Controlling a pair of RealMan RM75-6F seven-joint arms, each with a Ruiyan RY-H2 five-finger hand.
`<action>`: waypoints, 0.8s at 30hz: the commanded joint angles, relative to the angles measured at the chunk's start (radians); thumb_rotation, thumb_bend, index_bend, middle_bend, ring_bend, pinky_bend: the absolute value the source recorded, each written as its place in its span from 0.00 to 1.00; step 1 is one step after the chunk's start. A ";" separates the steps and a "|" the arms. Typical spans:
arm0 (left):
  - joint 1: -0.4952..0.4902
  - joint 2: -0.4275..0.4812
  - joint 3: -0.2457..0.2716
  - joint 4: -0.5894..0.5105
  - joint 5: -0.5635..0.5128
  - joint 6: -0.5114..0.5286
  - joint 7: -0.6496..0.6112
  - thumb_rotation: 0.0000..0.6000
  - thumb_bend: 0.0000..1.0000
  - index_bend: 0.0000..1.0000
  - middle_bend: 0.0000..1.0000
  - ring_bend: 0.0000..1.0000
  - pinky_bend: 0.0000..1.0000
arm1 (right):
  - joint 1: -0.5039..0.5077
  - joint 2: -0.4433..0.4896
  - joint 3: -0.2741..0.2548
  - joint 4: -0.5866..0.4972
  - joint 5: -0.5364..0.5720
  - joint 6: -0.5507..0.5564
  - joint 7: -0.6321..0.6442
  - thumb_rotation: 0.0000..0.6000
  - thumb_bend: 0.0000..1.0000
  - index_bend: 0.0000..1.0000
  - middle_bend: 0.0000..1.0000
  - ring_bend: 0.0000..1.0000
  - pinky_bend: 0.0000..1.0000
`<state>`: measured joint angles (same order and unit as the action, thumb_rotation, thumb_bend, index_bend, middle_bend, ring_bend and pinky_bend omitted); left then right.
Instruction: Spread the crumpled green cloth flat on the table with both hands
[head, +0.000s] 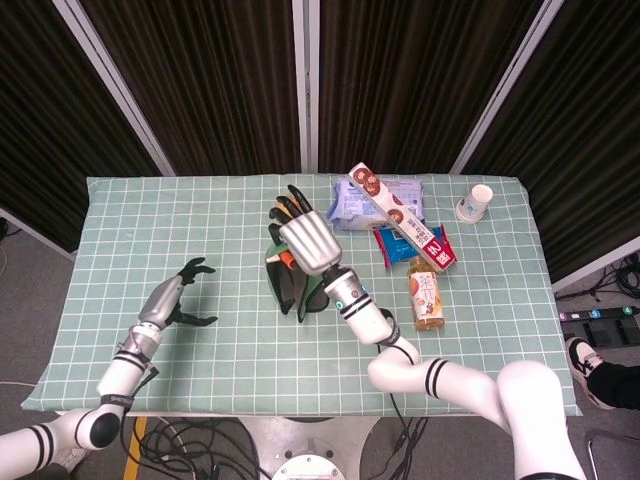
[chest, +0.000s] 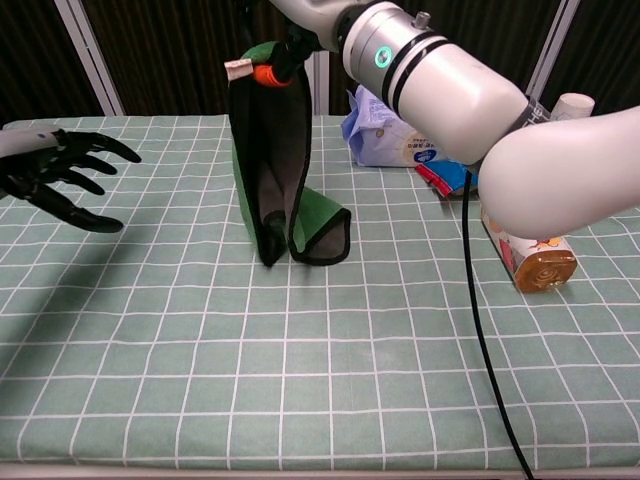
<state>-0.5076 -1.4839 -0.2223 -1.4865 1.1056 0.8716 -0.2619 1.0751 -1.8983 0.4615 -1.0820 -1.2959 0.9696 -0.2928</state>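
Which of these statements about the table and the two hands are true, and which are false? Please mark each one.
1. The right hand holds the green cloth up by one end. True.
2. The cloth lies fully flat on the table. False: it hangs down from the hand, and only its lower end meets the table.
3. The left hand grips the cloth. False: it is apart from the cloth, fingers spread, holding nothing.
4. A paper cup stands near the far right corner. True.
5. The bottle stands upright. False: it lies on its side.
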 joint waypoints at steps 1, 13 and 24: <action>-0.031 -0.041 -0.017 0.029 -0.038 -0.015 0.033 1.00 0.00 0.29 0.16 0.15 0.23 | 0.012 0.012 0.018 -0.021 0.017 0.012 -0.010 1.00 0.44 0.72 0.31 0.14 0.04; -0.068 -0.132 -0.019 0.071 -0.103 -0.004 0.111 0.92 0.00 0.29 0.16 0.15 0.23 | 0.026 0.020 -0.012 -0.066 0.070 0.013 -0.061 1.00 0.44 0.72 0.31 0.14 0.04; -0.070 -0.227 -0.030 0.157 -0.167 0.045 0.163 1.00 0.08 0.48 0.17 0.15 0.24 | 0.039 -0.001 -0.031 -0.059 0.077 0.033 -0.051 1.00 0.44 0.72 0.31 0.14 0.04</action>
<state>-0.5800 -1.7026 -0.2498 -1.3385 0.9422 0.9091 -0.1009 1.1145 -1.8999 0.4312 -1.1403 -1.2190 1.0019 -0.3440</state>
